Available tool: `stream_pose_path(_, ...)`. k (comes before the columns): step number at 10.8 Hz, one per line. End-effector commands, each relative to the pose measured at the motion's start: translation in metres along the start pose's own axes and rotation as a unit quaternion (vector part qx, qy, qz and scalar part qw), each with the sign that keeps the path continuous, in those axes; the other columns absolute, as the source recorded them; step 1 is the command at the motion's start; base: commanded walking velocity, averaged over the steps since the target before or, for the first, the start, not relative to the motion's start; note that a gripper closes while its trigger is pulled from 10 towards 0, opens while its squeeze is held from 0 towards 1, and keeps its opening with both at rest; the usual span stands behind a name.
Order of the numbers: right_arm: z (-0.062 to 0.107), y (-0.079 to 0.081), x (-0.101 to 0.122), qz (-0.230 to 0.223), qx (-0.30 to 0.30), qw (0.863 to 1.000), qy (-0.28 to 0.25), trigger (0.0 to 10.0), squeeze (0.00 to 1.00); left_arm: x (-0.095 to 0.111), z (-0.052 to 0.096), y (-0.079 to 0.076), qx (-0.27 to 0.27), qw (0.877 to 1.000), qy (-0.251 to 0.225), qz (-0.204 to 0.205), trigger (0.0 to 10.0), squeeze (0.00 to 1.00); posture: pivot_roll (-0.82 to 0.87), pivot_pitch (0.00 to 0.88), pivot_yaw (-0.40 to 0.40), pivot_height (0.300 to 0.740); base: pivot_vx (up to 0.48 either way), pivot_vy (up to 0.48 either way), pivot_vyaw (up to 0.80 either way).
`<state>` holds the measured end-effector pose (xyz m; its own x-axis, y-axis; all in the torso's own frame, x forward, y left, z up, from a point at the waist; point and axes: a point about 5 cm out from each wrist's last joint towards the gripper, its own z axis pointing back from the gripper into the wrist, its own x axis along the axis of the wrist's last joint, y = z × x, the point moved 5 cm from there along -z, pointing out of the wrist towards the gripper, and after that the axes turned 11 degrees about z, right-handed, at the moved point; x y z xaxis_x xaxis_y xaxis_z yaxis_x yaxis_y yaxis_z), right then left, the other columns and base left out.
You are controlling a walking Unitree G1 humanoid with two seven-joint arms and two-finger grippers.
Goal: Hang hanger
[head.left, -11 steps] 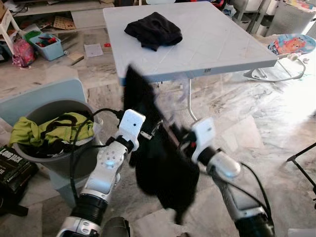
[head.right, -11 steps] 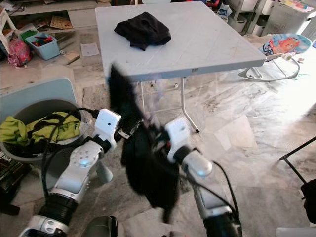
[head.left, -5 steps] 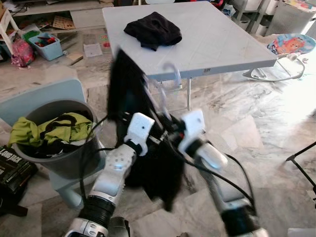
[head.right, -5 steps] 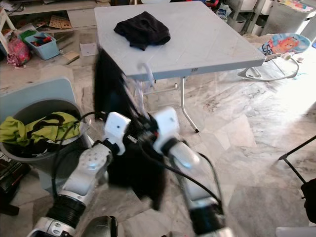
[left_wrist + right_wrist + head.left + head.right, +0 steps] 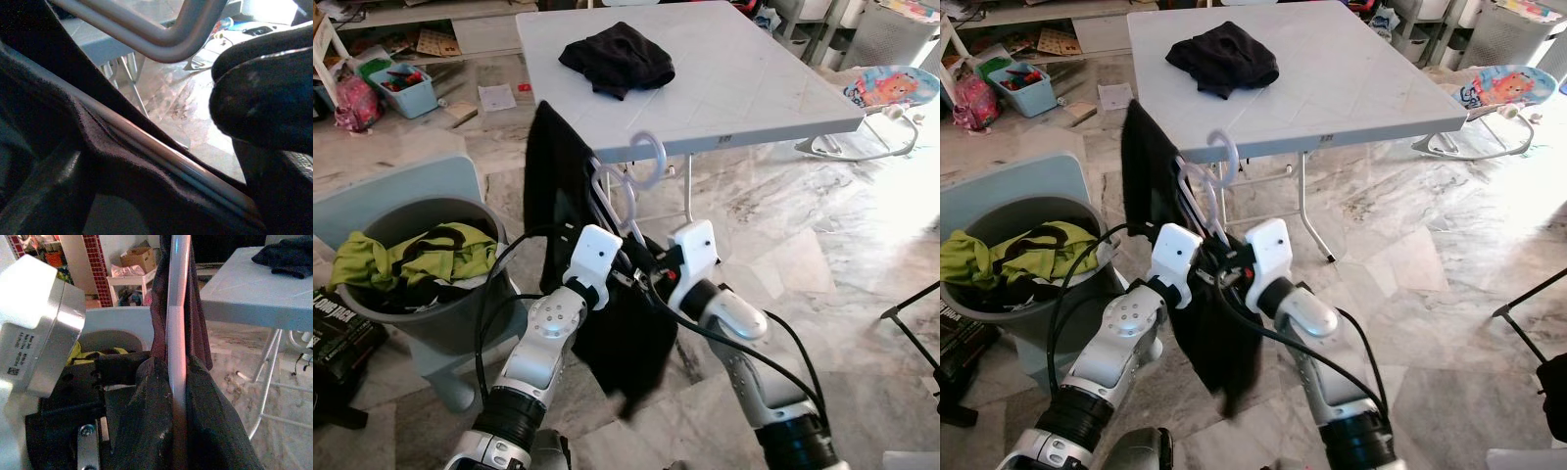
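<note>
Since earlier frame, white plastic hanger (image 5: 628,186) with black garment (image 5: 570,211) still held up, steadier; both fingers clamp its bar; hook near white tabletop (image 5: 773,98) edge, hanging not yet done

Hanger (image 5: 625,186): smooth, pale, glossy plastic. Garment (image 5: 563,196) on it: matt black cloth, fuzzy at the edges. Table (image 5: 754,88): smooth light grey plastic top on thin metal legs. Floor (image 5: 803,225): polished marble-look tile. Bin (image 5: 431,323): matt grey plastic.

Bright daylight from the right, glare washing out the floor (image 5: 901,211), head views sharp, left wrist view dim, blurred
</note>
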<state>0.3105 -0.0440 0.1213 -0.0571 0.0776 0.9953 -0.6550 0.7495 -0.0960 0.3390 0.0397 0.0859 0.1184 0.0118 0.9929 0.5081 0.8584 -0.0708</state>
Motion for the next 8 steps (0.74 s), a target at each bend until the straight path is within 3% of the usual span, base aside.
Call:
stream_pose_path(1,0.005,-0.006,0.017,0.018,0.003,0.999,-0.028,10.0,0.00,0.010,0.001,0.027,0.048,0.998,-0.009,-0.028,10.0,0.00,-0.05,0.064,-0.041,0.740,0.000,0.000,0.00)
stream_pose_path(3,0.013,-0.016,0.012,0.040,-0.005,0.999,-0.013,10.0,0.00,0.009,0.006,0.050,0.085,0.995,-0.004,-0.047,10.0,0.00,-0.05,0.067,-0.041,0.740,0.000,0.000,0.00)
stream_pose_path(5,0.015,-0.017,0.005,0.069,-0.009,0.998,0.002,10.0,0.00,0.010,0.007,0.058,0.096,0.994,-0.005,-0.060,10.0,0.00,-0.05,0.067,-0.041,0.740,0.000,0.000,0.00)
stream_pose_path(6,0.013,-0.023,0.001,0.094,-0.038,0.995,0.011,10.0,0.00,0.014,0.007,0.058,0.099,0.993,-0.014,-0.065,10.0,0.00,-0.05,0.067,-0.040,0.740,0.000,0.000,0.00)
stream_pose_path(8,0.013,-0.040,-0.003,0.101,-0.101,0.990,0.017,10.0,0.00,0.008,0.005,0.039,0.056,0.997,-0.002,-0.046,10.0,0.00,-0.05,0.066,-0.041,0.740,0.000,0.000,0.00)
